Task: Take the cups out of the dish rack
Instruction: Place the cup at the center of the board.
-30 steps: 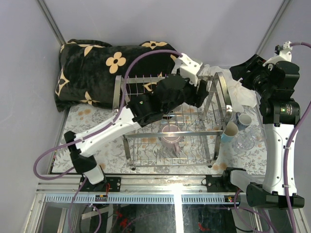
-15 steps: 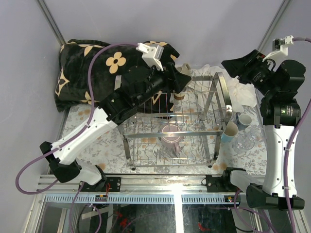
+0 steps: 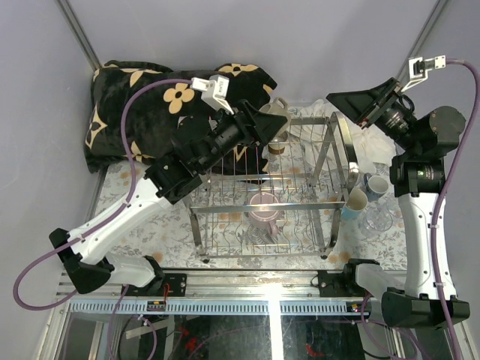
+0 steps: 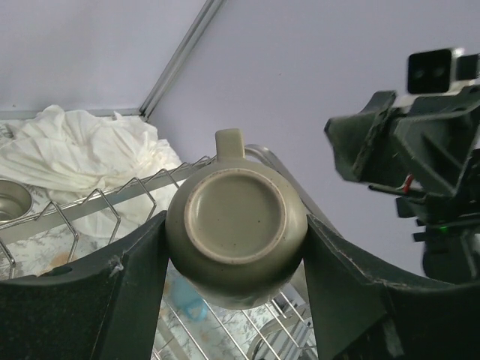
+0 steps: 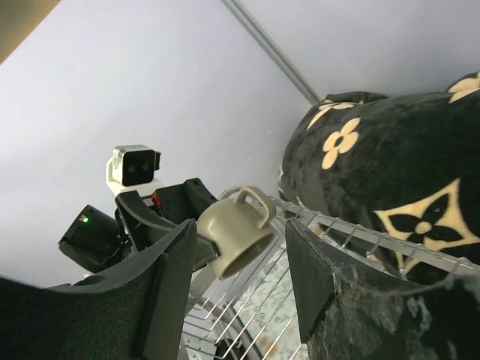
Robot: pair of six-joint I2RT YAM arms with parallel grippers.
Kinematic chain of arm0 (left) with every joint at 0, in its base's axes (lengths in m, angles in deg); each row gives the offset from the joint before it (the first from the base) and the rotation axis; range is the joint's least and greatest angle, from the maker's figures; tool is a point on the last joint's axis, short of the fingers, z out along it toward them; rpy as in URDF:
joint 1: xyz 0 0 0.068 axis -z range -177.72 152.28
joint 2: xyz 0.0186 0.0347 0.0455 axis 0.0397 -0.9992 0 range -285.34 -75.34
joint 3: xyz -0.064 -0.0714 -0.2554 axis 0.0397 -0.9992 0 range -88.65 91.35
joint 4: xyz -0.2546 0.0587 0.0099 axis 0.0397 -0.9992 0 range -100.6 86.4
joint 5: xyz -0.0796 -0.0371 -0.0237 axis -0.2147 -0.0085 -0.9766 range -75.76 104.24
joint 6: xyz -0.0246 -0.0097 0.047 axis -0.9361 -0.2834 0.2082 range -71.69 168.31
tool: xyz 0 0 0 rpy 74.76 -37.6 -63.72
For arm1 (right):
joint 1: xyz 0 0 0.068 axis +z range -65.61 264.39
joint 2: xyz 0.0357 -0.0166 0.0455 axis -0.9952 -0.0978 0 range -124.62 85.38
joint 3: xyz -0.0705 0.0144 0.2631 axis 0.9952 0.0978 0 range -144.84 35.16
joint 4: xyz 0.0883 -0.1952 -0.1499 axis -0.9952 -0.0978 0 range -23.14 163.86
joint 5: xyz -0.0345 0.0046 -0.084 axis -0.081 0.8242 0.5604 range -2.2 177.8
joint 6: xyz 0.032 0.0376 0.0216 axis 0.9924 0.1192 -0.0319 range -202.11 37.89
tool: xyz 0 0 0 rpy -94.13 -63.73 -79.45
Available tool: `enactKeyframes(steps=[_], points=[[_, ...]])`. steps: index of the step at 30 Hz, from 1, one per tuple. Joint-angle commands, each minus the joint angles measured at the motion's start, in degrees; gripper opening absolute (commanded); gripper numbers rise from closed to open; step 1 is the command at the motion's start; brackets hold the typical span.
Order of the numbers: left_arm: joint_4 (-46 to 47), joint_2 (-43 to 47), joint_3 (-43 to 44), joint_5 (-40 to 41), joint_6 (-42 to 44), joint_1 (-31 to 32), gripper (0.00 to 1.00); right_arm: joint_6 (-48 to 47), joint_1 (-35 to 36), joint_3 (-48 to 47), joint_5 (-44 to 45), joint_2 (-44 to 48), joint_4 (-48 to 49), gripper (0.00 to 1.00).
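My left gripper (image 3: pixel 271 121) is shut on a beige handled cup (image 3: pixel 279 110) and holds it in the air over the far edge of the chrome dish rack (image 3: pixel 339 140). In the left wrist view the cup (image 4: pixel 236 232) shows its round base, pinched between both fingers (image 4: pixel 139 277). My right gripper (image 3: pixel 341 101) is open, raised and pointed left at that cup, a short way off. The right wrist view frames the cup (image 5: pixel 234 229) between its spread fingers (image 5: pixel 172 270). A pink-mauve cup (image 3: pixel 264 212) stands in the rack.
Right of the rack stand a light blue cup (image 3: pixel 352 204), a grey-blue mug (image 3: pixel 377 185) and a clear glass (image 3: pixel 375 220). A white cloth (image 3: pixel 375 142) lies behind them. A black flowered blanket (image 3: pixel 142 105) fills the far left.
My left gripper has lifted the beige cup out of the rack and carried it up and back-left. My right gripper has risen and turned toward it, its jaws narrowing a little.
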Motion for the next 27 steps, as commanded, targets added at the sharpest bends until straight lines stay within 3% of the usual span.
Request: enactKeyframes(steps=[1,9,19,27], points=[[12.8,3.0,-2.2,3.1,-3.1,-0.4,0.00,9.0,2.4,3.5,-3.3,1.8,12.1,0.57],[20.6,4.6,-6.5,6.0,-6.5,-0.4,0.00,5.2,13.4,6.6,1.4,1.4,11.3,0.51],[23.9,5.9,-9.6,12.8,-13.8,-0.4,0.00,3.8,16.7,8.7,4.7,1.8,13.8,0.48],[23.3,5.6,-9.4,13.5,-16.0,-0.4,0.00,1.3,22.2,8.9,7.7,-0.3,13.9,0.47]])
